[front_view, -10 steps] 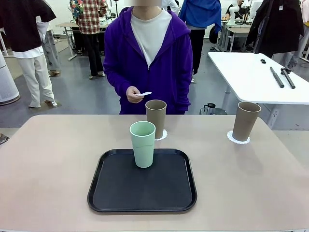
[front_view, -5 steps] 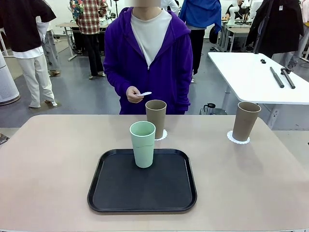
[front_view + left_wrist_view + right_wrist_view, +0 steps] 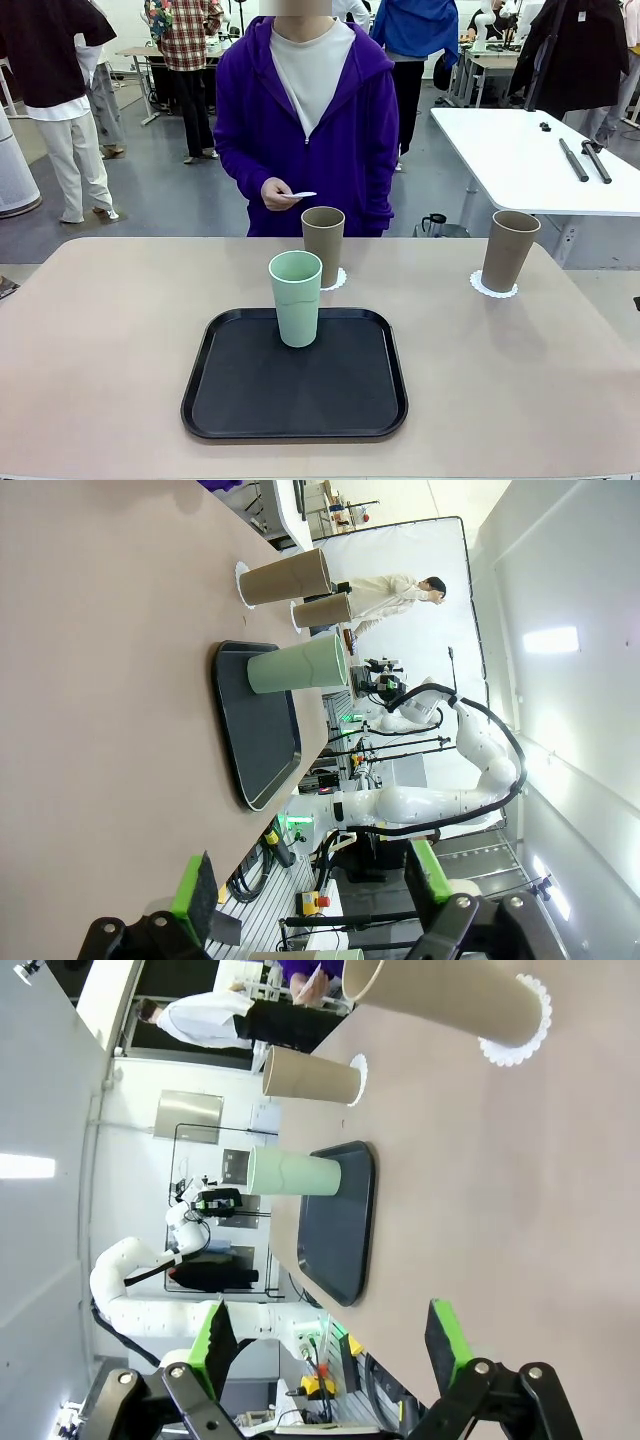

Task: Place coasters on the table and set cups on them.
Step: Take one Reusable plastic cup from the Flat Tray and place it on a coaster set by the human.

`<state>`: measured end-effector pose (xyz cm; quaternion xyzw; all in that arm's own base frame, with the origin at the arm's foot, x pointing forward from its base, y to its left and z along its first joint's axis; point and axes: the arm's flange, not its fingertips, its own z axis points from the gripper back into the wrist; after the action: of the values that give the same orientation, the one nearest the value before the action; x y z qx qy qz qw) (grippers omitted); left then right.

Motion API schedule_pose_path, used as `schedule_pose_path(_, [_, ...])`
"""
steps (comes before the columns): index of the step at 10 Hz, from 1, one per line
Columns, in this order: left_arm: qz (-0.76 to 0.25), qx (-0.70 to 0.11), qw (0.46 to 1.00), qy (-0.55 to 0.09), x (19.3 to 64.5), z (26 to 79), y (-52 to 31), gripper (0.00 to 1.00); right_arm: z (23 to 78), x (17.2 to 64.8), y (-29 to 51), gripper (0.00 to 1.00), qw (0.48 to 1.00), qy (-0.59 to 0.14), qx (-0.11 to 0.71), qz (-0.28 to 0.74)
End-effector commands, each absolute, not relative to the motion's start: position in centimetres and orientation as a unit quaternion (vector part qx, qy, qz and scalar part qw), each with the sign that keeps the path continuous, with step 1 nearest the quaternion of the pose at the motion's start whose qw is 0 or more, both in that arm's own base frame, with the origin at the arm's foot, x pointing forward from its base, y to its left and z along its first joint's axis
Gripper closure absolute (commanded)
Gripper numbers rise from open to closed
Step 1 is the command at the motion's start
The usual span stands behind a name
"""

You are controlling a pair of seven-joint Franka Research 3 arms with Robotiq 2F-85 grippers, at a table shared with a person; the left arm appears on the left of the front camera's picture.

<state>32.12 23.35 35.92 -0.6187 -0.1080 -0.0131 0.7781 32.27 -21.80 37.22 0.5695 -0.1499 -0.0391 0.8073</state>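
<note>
Left tool [image 3: 312,882] is sitting with its two green-padded fingers spread wide apart and nothing between them, the bench [image 3: 100,330] stretching out ahead of it. Right tool [image 3: 330,1345] is doing the same thing, fingers wide apart and gripping nothing. In its own camera the right tan cup [image 3: 440,1000] is showing up sideways at the top of the shot.

On the bench, the mint green cup [image 3: 296,300] is standing upright on the black tray [image 3: 210,405], toward the tray's far edge. Just behind the tray, the middle tan cup [image 3: 323,245] is standing upright on a white coaster [image 3: 338,279], with the scalloped edge peeking out at the right of its base. The right tan cup is sitting well off toward the robot's right, near the far corner, on its own coaster [image 3: 494,291].

The person in the purple hoodie is standing at the far side. Their hand [image 3: 274,195] is holding the third coaster [image 3: 302,194] up in front of their body, above the bench and not touching it.
</note>
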Motion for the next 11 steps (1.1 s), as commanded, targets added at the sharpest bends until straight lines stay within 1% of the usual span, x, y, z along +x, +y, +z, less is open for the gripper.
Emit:
schedule_pose_path(1, [-0.013,-0.618,0.778,-0.111,32.0,36.1,23.4,0.00,37.1,32.0,-21.7,0.00,0.805,-0.140,0.575,-0.036])
schedule_pose_path(3, [-0.013,-0.618,0.778,-0.111,32.0,36.1,23.4,0.00,38.2,32.0,-21.6,0.00,0.816,-0.170,0.552,-0.033])
schedule_pose_path(5, [-0.013,-0.618,0.778,-0.111,32.0,36.1,23.4,0.00,39.2,31.5,-21.4,0.00,0.815,-0.212,0.537,-0.041])
schedule_pose_path(6, [-0.013,-0.618,0.778,-0.111,32.0,36.1,23.4,0.00,39.3,31.4,-21.4,0.00,0.814,-0.221,0.535,-0.046])
schedule_pose_path(9, [-0.013,-0.618,0.778,-0.111,32.0,36.1,23.4,0.00,39.1,31.6,-21.3,0.00,0.816,-0.193,0.543,-0.030])
schedule_pose_path(11, [-0.013,-0.618,0.778,-0.111,32.0,36.1,23.4,0.00,40.0,31.5,-22.2,0.00,0.818,-0.199,0.538,-0.034])
